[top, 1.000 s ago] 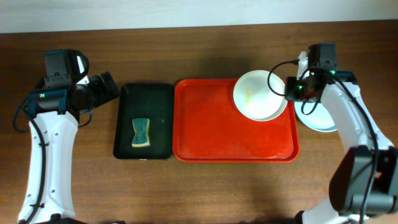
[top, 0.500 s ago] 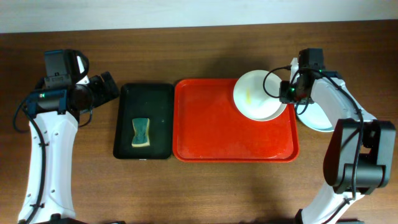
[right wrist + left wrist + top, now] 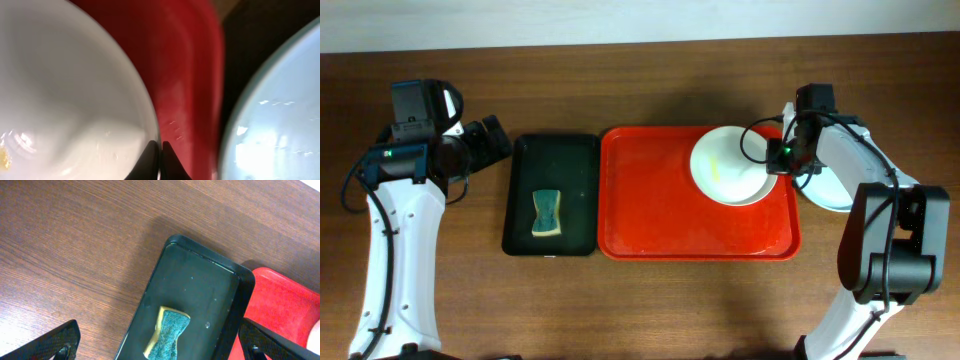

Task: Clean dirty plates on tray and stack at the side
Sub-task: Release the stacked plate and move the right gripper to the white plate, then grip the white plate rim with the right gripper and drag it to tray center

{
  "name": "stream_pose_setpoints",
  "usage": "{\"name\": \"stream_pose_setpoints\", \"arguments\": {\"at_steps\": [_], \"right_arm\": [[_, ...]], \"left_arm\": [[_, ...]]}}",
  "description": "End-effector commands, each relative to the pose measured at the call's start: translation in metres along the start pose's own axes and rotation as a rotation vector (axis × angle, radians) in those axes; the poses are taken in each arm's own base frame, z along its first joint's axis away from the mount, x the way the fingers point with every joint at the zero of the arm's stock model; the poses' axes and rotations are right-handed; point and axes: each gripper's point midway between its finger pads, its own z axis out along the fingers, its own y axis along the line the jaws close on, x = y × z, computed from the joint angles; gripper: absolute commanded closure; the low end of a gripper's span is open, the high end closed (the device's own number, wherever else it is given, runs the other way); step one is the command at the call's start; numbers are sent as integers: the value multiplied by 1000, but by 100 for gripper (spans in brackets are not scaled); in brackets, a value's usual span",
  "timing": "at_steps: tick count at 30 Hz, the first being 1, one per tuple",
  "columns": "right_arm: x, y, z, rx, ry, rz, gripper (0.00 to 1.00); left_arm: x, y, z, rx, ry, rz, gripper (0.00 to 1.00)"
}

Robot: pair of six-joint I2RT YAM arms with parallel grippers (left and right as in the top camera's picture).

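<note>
The white plate (image 3: 725,168) sits in the upper right corner of the red tray (image 3: 660,220), with a small yellowish smear on it. It is stiff, glazed and likely slippery, light enough for one arm but breakable, so the thin raised rim is the sensible place to take it. That is where the right gripper (image 3: 776,157) is, on the plate's right edge, jaws closed tight and seemingly pinching the rim. A blue-green plate (image 3: 832,192) lies on the table just right of the tray. At the upper left the left gripper (image 3: 498,138) hangs wide open and empty, above the black tray (image 3: 520,190) with its sponge (image 3: 548,213). A second ago the right jaws stood partly apart and further right, and the plate lay slightly higher and more to the right; the left arm has not moved
</note>
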Motion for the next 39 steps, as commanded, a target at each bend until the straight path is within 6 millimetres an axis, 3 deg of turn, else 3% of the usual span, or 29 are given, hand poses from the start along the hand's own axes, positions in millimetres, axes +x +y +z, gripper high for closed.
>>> {"name": "stream_pose_setpoints", "arguments": {"at_steps": [1,5,10,14,18,24,26,29,30,34,36,39], "right_arm": [[14,26,1,-130,69,51,96],[37,44,0,-148,168,92,96],[62,97,-8,-284,270,49,96],[71,118,-7,-280,294,25,95],[72,121,-7,-278,293,20,76],[43,108,-5,-277,183,-31,64],[42,106,-5,-279,177,-46,51],[41,107,-5,-281,170,-50,10],[41,107,-5,-281,171,-50,1],[43,106,-4,-279,177,-48,1],[44,106,-3,-279,178,-48,16],[44,106,-3,-278,178,-48,50]], "left_arm": [[-3,0,-1,4,-5,-13,1],[-3,0,-1,4,-5,-13,1],[-3,0,-1,4,-5,-13,1],[-3,0,-1,4,-5,-13,1],[-3,0,-1,4,-5,-13,1],[-3,0,-1,4,-5,-13,1],[-3,0,-1,4,-5,-13,1],[-3,0,-1,4,-5,-13,1],[-3,0,-1,4,-5,-13,1],[-3,0,-1,4,-5,-13,1],[-3,0,-1,4,-5,-13,1],[-3,0,-1,4,-5,-13,1]]}}
